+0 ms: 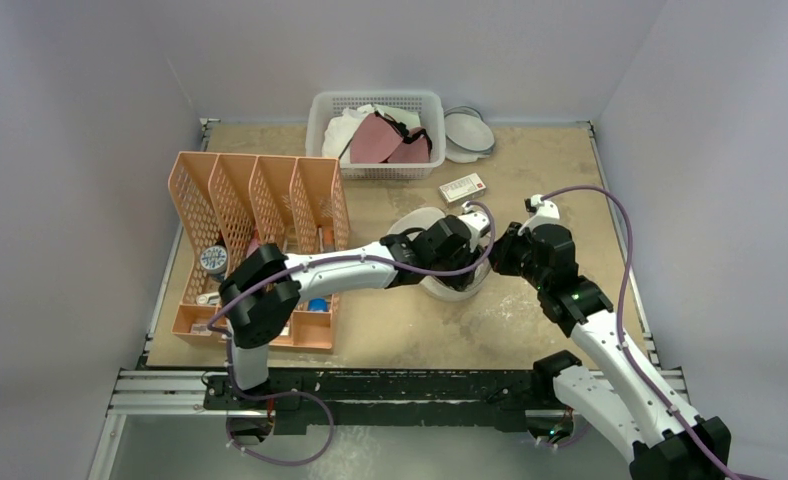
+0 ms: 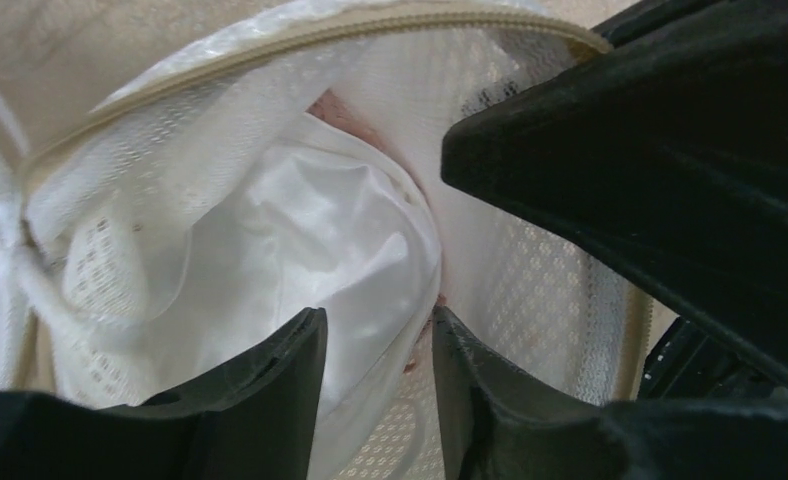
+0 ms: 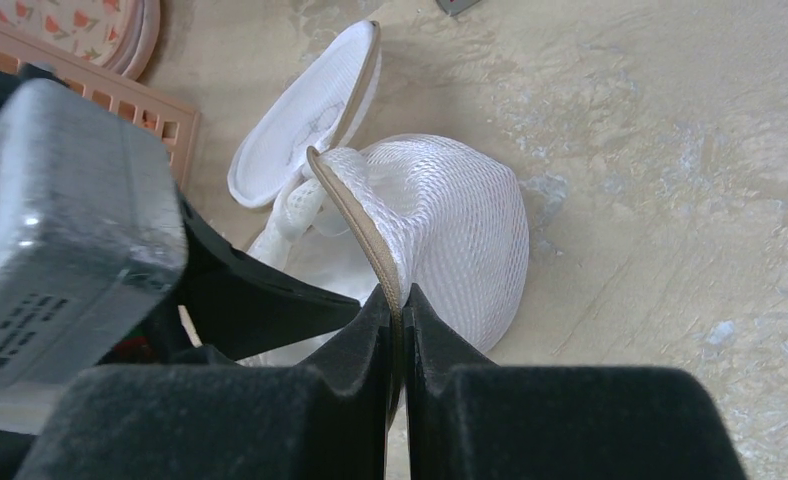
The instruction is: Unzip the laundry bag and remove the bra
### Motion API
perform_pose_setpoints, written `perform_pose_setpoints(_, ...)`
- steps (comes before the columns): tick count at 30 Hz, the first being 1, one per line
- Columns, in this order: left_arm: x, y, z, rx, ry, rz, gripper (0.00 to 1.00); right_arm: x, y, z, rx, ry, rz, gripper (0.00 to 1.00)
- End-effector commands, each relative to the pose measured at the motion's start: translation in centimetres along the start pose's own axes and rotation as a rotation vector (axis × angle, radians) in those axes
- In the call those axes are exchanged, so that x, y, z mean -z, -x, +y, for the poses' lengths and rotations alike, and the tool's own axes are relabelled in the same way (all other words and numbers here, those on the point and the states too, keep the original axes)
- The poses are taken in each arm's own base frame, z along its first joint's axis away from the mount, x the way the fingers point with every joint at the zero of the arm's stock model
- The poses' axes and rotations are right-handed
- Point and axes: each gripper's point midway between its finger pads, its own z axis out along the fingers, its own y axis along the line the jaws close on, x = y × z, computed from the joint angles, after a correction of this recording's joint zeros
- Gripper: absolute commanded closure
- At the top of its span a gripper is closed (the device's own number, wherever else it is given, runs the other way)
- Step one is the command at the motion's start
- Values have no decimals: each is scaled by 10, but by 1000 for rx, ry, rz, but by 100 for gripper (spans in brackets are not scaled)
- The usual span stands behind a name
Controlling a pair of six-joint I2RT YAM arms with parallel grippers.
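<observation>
Inside the laundry bag point(image 2: 550, 280), wrist view alone shows left gripper point(image 2: 377, 322) parted; right gripper point(image 3: 398, 296) pinches rim point(image 3: 355, 215)

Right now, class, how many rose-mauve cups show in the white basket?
2: one cup in the middle of the basket, the other just right of it. More may hide under the white fabric.
</observation>
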Motion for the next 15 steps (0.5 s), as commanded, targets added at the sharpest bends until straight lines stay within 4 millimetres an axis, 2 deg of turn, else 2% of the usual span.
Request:
perform_pose_setpoints(1,-3,25,-28,46,-114,-77,53,1,12,8,18,39,-52,92)
perform_pose_setpoints(5,-17,19,-16,42,-54,-62,48,1,12,8,20,43,-49,92)
perform_pose_setpoints(9,-30,11,-4,31,10,-49,51,0,11,8,21,44,-46,92)
perform_pose_setpoints(12,-32,9,4,21,48,-48,63,0,11,9,23,49,-45,92)
perform_pose_setpoints(15,-22,18,5,21,62,-70,78,0,10,10,24,52,-41,92)
